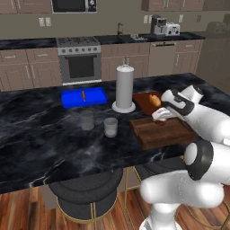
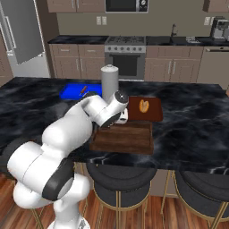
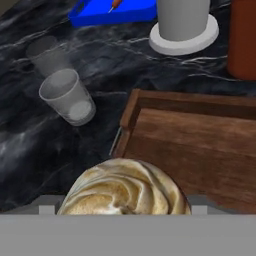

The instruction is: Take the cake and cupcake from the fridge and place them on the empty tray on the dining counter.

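gripper [image 1: 161,117]: I see its jaws spread wide around the cupcake [image 3: 126,187] | cupcake: between my fingertips, at the tray's near-left corner | tray [image 3: 200,150]: just ahead, on the dining counter [image 1: 40,134]

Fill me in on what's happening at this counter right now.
The robot's gripper has the cupcake between its fingers, at the near-left corner of the wooden tray on the dining counter. The tray looks bare; whether the cupcake rests on it already is hard to tell. Beside the tray stand two glasses, a paper towel roll, a blue tray and a board with bread.
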Available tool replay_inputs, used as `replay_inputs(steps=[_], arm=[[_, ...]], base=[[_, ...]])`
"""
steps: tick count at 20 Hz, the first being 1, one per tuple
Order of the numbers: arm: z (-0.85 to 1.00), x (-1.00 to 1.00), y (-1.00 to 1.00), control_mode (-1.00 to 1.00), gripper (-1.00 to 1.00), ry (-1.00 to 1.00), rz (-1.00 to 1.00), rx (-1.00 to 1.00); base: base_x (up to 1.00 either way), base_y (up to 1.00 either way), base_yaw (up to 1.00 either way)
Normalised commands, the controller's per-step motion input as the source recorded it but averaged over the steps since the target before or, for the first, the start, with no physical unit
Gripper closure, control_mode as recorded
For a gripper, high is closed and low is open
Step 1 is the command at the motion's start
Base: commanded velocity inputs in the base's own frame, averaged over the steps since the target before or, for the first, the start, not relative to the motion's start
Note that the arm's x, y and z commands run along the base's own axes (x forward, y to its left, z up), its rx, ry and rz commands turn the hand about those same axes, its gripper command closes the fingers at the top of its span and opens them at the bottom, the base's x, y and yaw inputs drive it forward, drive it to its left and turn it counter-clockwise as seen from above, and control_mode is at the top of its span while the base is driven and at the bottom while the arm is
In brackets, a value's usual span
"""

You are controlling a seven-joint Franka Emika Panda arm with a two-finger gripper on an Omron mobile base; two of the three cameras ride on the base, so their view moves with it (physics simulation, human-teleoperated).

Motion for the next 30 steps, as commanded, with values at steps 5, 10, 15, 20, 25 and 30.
replay_inputs(steps=[5, 10, 15, 20, 25, 30], arm=[[-0.33, 0.39, -0.01, -1.00, 1.00, 0.02, 0.06, 0.00], [-0.28, 0.40, -0.03, -1.00, 1.00, 0.01, 0.10, 0.00], [-0.24, 0.43, -0.06, -1.00, 1.00, 0.00, 0.10, 0.00], [-0.24, 0.41, -0.09, -1.00, 1.00, 0.03, 0.09, 0.00], [-0.32, 0.31, -0.01, -1.00, 1.00, 0.06, 0.07, 0.00], [-0.31, 0.24, 0.00, -1.00, 1.00, 0.05, 0.03, 0.00]], base=[[0.00, 0.00, 0.00], [0.00, 0.00, 0.00], [0.00, 0.00, 0.00], [0.00, 0.00, 0.00], [0.00, 0.00, 0.00], [0.00, 0.00, 0.00]])
